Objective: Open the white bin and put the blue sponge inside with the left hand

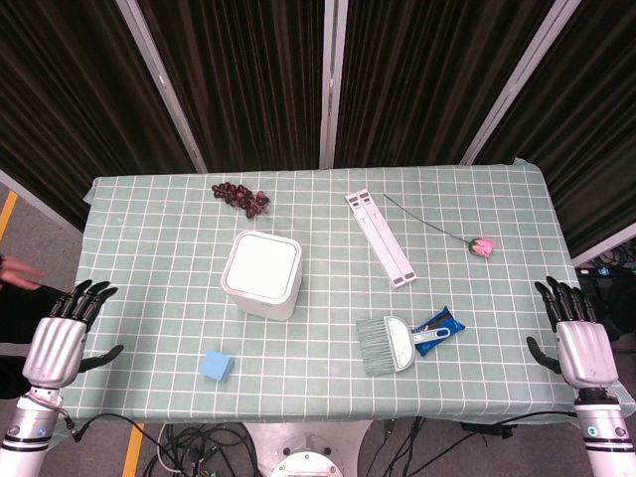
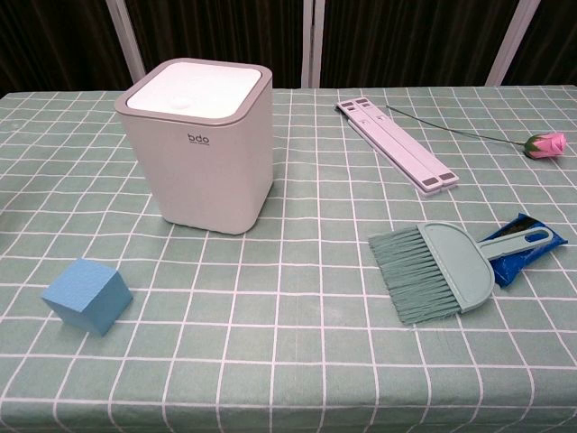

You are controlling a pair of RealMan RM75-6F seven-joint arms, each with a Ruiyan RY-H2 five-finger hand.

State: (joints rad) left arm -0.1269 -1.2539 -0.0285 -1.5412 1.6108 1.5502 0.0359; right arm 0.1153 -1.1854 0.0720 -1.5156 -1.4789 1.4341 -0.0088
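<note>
The white bin [image 1: 261, 273] [image 2: 199, 144] stands upright left of the table's middle, its lid down. A blue sponge cube [image 1: 217, 366] [image 2: 87, 295] lies near the front edge, in front of the bin and a little to its left. My left hand [image 1: 62, 338] hovers at the table's left edge, fingers spread, holding nothing, well left of the sponge. At the right edge my right hand [image 1: 576, 338] is likewise spread and empty. Neither hand shows in the chest view.
A green hand brush [image 1: 388, 344] [image 2: 437, 270] and a blue packet [image 1: 437, 329] [image 2: 521, 247] lie front right. A white folded stand [image 1: 382, 238] [image 2: 394, 143], a pink rose [image 1: 480, 245] [image 2: 544, 143] and dark grapes [image 1: 241, 196] lie further back.
</note>
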